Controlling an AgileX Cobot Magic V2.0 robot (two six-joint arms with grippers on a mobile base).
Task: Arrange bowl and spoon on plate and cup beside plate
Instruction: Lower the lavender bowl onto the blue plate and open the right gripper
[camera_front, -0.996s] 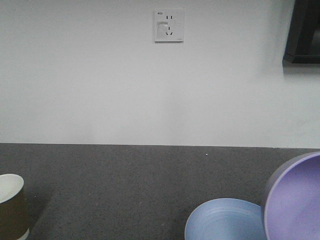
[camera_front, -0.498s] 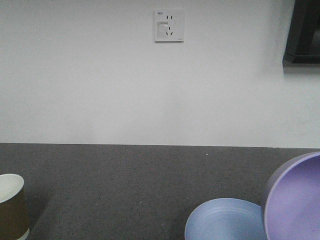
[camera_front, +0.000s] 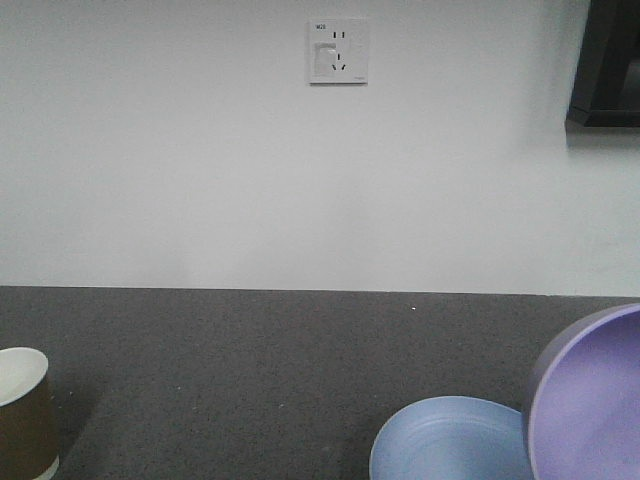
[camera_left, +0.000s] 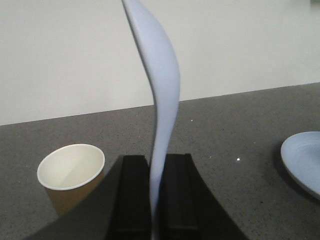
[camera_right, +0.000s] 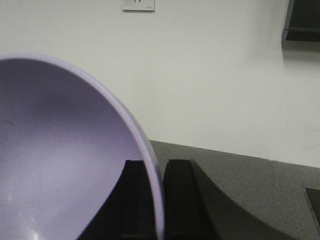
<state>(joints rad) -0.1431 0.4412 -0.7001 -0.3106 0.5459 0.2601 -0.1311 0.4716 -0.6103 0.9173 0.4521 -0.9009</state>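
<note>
**Bowl and spoon both held aloft, plate waiting**

Front view: the cup (camera_front: 22, 410) stands upright near the front left of the bench (camera_front: 250, 370). The plate (camera_front: 445, 440) lies toward the front right, with nothing on the part that shows. The bowl (camera_front: 590, 400) hangs tilted just to the right of the plate, its opening facing the camera. The frame cuts off both the plate and the bowl. No arm appears here, so it is hard to judge whether the bowl is over the plate.

Left wrist view: the left gripper (camera_left: 156, 165) is clamped on the handle of the spoon (camera_left: 162, 85). The spoon stands upright with its top out of frame. The hold is narrow, so the spoon could pivot or slip while it is carried.

Right wrist view: the right gripper (camera_right: 155, 172) pinches the bowl's rim, a finger on either side of the wall. The bowl hides the plate. Because it is held tipped by its rim, it could land on edge and rock, or shove the plate. The two arms could also clash if both go to the plate.
</note>
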